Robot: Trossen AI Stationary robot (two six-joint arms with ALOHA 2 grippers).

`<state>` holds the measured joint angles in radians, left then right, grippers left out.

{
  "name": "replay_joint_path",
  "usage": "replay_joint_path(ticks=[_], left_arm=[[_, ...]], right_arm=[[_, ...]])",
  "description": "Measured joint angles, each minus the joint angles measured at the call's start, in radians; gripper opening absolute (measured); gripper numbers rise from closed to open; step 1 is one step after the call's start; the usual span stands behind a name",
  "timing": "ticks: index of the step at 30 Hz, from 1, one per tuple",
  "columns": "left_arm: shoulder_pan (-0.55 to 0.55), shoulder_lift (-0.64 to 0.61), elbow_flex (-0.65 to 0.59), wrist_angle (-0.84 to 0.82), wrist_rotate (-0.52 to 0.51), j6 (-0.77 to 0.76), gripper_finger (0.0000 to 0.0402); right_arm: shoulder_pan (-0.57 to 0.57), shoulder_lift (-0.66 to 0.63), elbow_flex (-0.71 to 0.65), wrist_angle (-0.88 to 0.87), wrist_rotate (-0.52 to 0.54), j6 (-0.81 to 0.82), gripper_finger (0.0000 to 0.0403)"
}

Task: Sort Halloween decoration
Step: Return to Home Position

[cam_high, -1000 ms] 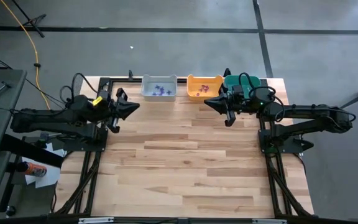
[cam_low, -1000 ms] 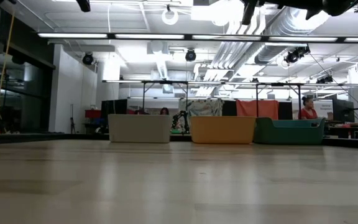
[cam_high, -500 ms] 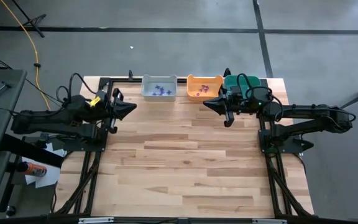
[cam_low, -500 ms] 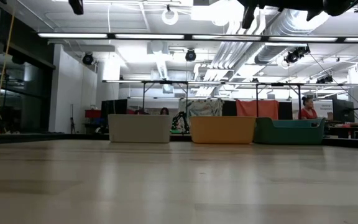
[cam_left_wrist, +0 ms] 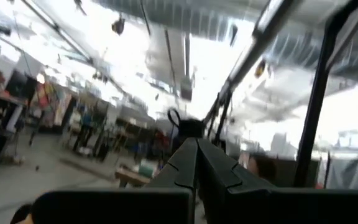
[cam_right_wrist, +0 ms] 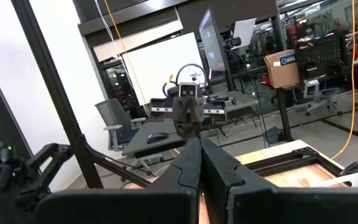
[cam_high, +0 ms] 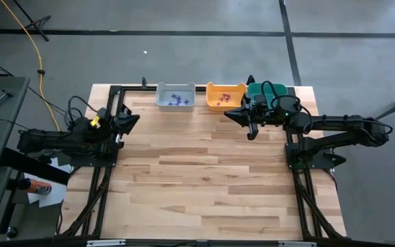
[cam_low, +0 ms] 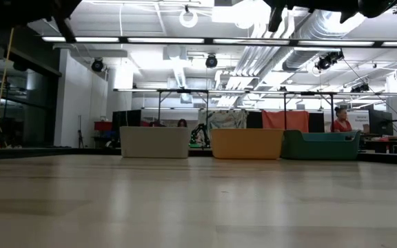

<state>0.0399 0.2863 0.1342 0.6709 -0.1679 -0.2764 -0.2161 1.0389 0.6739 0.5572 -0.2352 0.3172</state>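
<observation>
Tiny bluish-purple trinkets (cam_high: 178,100) lie in the grey bin (cam_high: 175,88) and reddish-purple ones (cam_high: 221,101) in the orange bin (cam_high: 226,86), both at the table's far edge. A teal bin (cam_high: 254,89) stands beside them, partly under the right arm. My left gripper (cam_high: 138,119) is shut and empty, high over the table's left side. My right gripper (cam_high: 228,114) is shut and empty, high above the table in front of the orange bin. Both wrist views show the fingers closed together (cam_left_wrist: 197,163) (cam_right_wrist: 198,163).
The three bins show in a row at the far edge in the low view: grey (cam_low: 154,142), orange (cam_low: 247,144), teal (cam_low: 320,145). The wooden tabletop (cam_high: 204,178) lies bare between the arms and the near edge. Black frame rails (cam_high: 125,89) run along the sides.
My left gripper has drawn back toward the table's left edge, its arm folding in, staying shut. My right gripper has kept still. The bins and trinkets have not moved.
</observation>
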Motion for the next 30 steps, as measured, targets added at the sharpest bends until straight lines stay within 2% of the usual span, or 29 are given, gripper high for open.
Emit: replay_joint_path(ticks=[6, 11, 16, 23, 30], left_arm=[[0.0, -0.113, -0.119, 0.048, -0.03, -0.001, 0.0], [0.0, -0.172, -0.122, -0.101, -0.063, -0.001, 0.0], [0.0, -0.18, -0.122, -0.143, -0.063, -0.023, 0.0], [0.0, -0.179, -0.122, -0.323, -0.059, -0.027, 0.0001], [0.0, -0.179, -0.122, -0.454, -0.055, -0.027, 0.0001]], right_arm=[[0.0, 0.0, 0.0, 0.0, 0.0, 0.0, 0.0], [0.0, 0.0, 0.0, 0.0, 0.0, 0.0, 0.0], [0.0, 0.0, 0.0, 0.0, 0.0, -0.001, 0.0], [0.0, 0.0, 0.0, -0.048, -0.008, -0.01, 0.0], [0.0, -0.003, 0.0, -0.1, -0.054, -0.104, 0.0]])
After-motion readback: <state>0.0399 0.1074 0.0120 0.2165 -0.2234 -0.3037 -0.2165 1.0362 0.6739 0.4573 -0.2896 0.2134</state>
